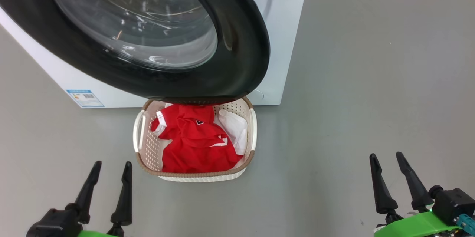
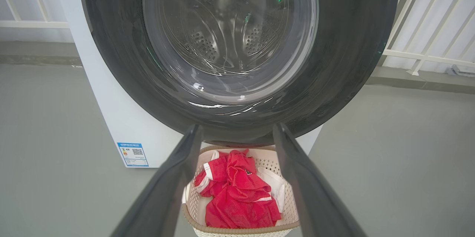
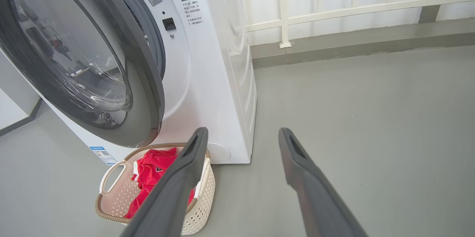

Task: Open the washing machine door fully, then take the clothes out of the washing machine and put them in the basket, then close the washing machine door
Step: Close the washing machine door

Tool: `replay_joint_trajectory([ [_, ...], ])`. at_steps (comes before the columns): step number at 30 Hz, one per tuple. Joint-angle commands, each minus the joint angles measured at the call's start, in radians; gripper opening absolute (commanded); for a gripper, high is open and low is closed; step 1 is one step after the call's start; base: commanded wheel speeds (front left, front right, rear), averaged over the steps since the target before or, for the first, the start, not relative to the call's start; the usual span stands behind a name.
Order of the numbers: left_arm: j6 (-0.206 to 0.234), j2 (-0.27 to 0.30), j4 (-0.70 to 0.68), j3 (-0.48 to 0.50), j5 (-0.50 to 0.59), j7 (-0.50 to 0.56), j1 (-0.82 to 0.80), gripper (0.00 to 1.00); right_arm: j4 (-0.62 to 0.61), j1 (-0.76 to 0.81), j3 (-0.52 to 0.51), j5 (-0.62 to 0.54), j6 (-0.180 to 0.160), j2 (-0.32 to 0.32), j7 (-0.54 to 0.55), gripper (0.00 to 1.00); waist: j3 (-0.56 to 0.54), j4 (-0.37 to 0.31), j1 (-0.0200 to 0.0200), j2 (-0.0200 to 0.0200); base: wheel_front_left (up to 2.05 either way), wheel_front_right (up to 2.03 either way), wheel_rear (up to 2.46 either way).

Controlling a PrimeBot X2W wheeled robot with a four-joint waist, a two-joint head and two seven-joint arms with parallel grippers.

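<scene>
The washing machine door [image 1: 237,44], black-rimmed with a bulging glass window, stands ajar, swung out from the white washing machine [image 1: 282,44] and overhanging the far end of the basket [image 1: 200,174]. The clothes lie in the basket: a red shirt [image 1: 196,144] and a white cloth [image 1: 235,127] at its right. My left gripper [image 1: 111,166] is open and empty at the lower left, just left of the basket's near end. My right gripper [image 1: 386,157] is open and empty, far to the basket's right. The left wrist view faces the door [image 2: 111,62] over the basket [image 2: 237,230]; the right wrist view shows the door [image 3: 144,118] from its side.
Grey floor [image 1: 371,81] stretches to the right of the machine. A white railing [image 3: 334,10] and a low kerb [image 3: 352,44] run behind it. A blue sticker [image 1: 84,98] sits low on the machine's front, left of the basket.
</scene>
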Motion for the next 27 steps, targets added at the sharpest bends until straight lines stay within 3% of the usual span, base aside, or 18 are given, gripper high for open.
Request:
replay_joint_trajectory([
  [1, -0.005, 0.010, -0.025, 0.026, 0.004, -0.009, -0.010, 1.00, -0.028, -0.018, 0.027, -0.010, 0.007, -0.013, -0.006, 0.04, -0.003, 0.005, 0.0000, 0.0000, 0.00, 0.00, 0.00],
  [2, -0.005, 0.007, -0.024, 0.025, 0.002, -0.009, -0.010, 1.00, -0.028, -0.021, 0.032, -0.008, 0.007, -0.013, -0.006, 0.00, -0.003, 0.008, 0.0000, 0.0000, 0.00, 0.00, 0.00],
  [15, -0.005, -0.027, -0.017, -0.021, -0.012, -0.009, -0.030, 1.00, -0.023, -0.162, 0.123, 0.006, 0.007, -0.013, -0.006, 0.00, 0.024, 0.092, 0.0000, 0.0000, 0.00, 0.00, 0.00],
  [27, -0.005, -0.050, -0.018, -0.078, -0.032, -0.009, -0.069, 1.00, -0.001, -0.369, 0.204, -0.050, 0.007, -0.013, -0.006, 0.00, 0.096, 0.193, 0.0000, 0.0000, 0.00, 0.00, 0.00],
])
